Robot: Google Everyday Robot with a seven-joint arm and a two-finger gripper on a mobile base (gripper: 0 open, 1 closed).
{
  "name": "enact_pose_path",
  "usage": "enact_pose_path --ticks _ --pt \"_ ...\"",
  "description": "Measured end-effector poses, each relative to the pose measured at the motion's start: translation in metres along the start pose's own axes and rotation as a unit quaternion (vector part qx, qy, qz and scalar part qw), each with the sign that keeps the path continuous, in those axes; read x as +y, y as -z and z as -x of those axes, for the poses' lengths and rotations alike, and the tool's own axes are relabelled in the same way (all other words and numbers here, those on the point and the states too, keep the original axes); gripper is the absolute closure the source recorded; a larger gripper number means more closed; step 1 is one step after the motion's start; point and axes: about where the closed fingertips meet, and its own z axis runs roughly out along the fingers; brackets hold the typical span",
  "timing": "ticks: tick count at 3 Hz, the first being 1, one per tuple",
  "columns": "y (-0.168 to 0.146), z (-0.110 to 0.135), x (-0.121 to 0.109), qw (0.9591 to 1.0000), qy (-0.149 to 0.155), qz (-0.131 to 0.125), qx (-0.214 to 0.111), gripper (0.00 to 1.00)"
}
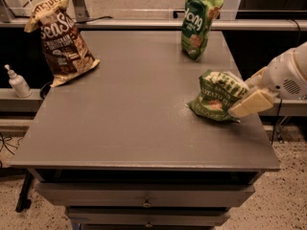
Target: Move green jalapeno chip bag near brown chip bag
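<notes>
The green jalapeno chip bag (215, 97) lies crumpled on the grey table (129, 114) near its right edge. My gripper (241, 98) reaches in from the right at the bag's right end. It is open, with one cream finger (250, 104) in front of the bag and the other behind it. The brown chip bag (58, 40), with white "Sea Salt" lettering, leans at the table's far left corner, far from the green bag.
A taller narrow green bag (199, 19) with white "dang" lettering stands at the far right of the table. A white pump bottle (18, 82) sits on a ledge left of the table. Drawers run below the table's front edge.
</notes>
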Motion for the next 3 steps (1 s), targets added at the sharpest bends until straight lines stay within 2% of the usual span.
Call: enact_pose_path --ticks 1,2,3 --pt "0.0 0.012 0.007 0.9998 -0.018 0.01 -0.003 0.64" --pt "0.004 0.024 0.016 0.9995 -0.023 0.019 -0.008 0.87" --pt "0.006 0.03 0.027 0.9993 -0.022 0.028 -0.01 1.0"
